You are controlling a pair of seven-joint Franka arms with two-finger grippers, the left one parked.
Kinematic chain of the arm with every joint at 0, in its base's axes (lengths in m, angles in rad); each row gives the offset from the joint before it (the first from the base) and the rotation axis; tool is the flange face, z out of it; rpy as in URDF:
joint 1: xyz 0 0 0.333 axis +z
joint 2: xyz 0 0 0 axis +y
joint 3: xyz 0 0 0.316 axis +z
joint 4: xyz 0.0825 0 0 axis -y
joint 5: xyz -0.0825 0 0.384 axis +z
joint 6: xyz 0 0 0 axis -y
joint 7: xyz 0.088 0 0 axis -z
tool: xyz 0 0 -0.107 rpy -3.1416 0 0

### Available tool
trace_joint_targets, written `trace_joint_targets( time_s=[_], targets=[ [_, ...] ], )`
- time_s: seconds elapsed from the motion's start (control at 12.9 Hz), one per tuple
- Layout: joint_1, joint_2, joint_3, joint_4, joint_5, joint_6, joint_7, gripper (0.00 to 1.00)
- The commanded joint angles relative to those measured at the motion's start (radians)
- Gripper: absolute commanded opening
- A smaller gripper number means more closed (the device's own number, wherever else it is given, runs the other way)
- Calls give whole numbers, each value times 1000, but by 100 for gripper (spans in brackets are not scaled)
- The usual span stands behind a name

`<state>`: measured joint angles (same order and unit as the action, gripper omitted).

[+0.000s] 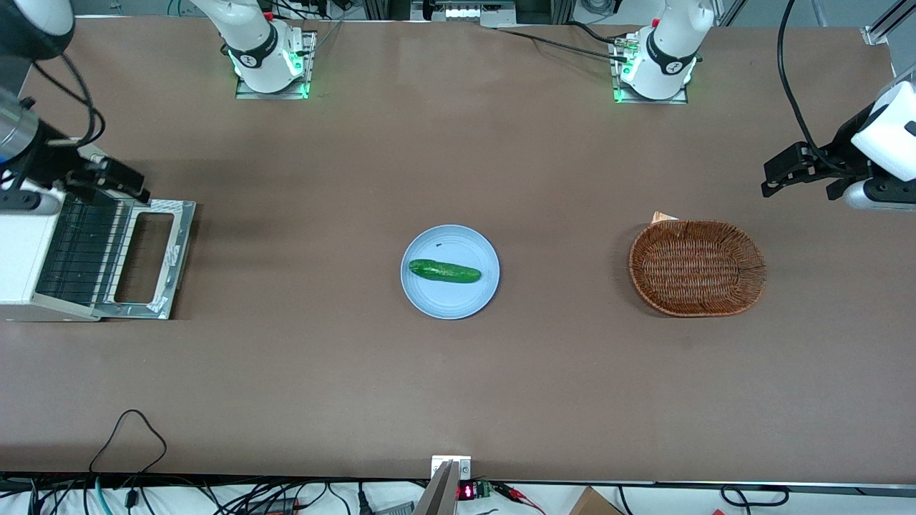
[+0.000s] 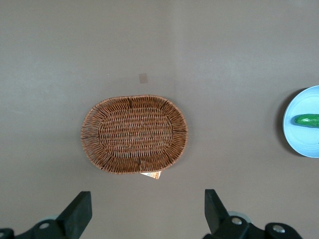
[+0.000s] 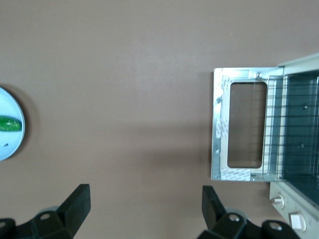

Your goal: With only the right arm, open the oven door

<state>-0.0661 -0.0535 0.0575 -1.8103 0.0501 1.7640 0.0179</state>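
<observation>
The oven door [image 1: 147, 257] already lies folded down flat on the tabletop [image 1: 458, 386], its bare silver inner face up and its window showing the brown surface through it, hinged to the white oven [image 1: 25, 257] at the working arm's end of the tabletop. The door's long axis runs toward and away from the front camera. The tool [image 3: 144, 209] of the right arm [image 1: 43, 107] hangs above the edge of the door farthest from the front camera, near the oven's mouth, clear of the metal and touching nothing; its two black fingers [image 3: 75, 206] are spread wide with only bare tabletop between them. From the wrist camera the door [image 3: 241, 124] lies off to one side of the tool, not under it, with the wire rack [image 3: 294, 124] visible inside the oven. Judged from this, the opening looks done. The plate [image 1: 449, 272] with the cucumber [image 1: 444, 271] sits mid-tabletop, well apart from the door.
</observation>
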Motion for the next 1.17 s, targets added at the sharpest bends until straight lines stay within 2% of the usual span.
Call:
trace_joint_targets(
  time_s=[0.0,0.16,0.39,0.7,1.09],
  targets=[
    [11,-45,4,-20,-18,-30,-7,99],
    [12,-37,4,41,-30,-93,-9,99],
    [19,-19,7,83,-19,-107,-10,99],
    [120,3,-71,115,-24,-121,-9,99],
    [114,4,-79,115,-18,-124,-10,99]
  ],
)
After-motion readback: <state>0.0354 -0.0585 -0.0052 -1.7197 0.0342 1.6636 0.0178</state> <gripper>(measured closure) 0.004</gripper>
